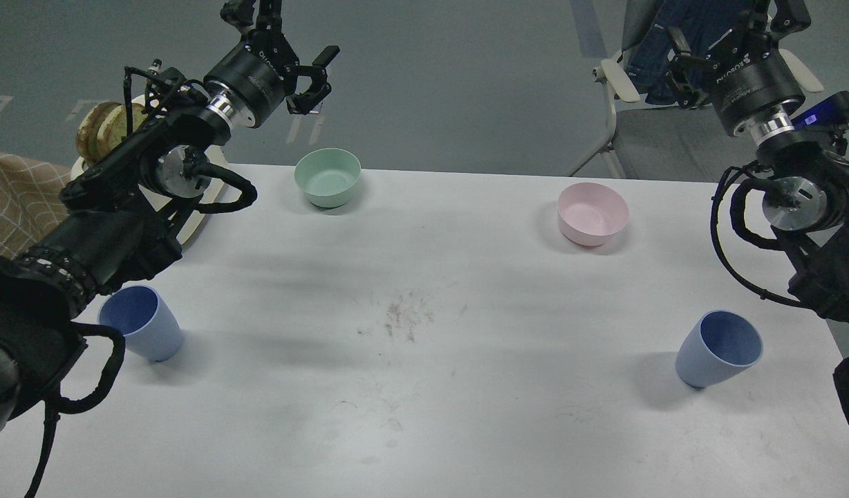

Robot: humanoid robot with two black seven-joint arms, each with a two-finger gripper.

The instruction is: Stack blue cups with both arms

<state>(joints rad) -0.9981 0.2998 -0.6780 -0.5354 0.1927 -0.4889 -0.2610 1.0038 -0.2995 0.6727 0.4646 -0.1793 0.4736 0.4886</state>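
Two pale-blue cups stand upright on the white table (pixel 424 429), far apart. One blue cup (pixel 142 324) is at the near left, partly tucked under my left forearm. The other blue cup (pixel 720 348) is at the near right. My left gripper (pixel 286 48) is raised above the table's far left edge, open and empty, far from the left cup. My right gripper (pixel 732 31) is raised at the far right, beyond the table, also open with nothing in it.
A mint-green bowl (pixel 328 178) sits at the back left and a pink bowl (pixel 593 213) at the back right. A chair with blue cloth (pixel 663 41) stands behind the table. A white stand holding a brownish object (pixel 103 128) is at the left edge.
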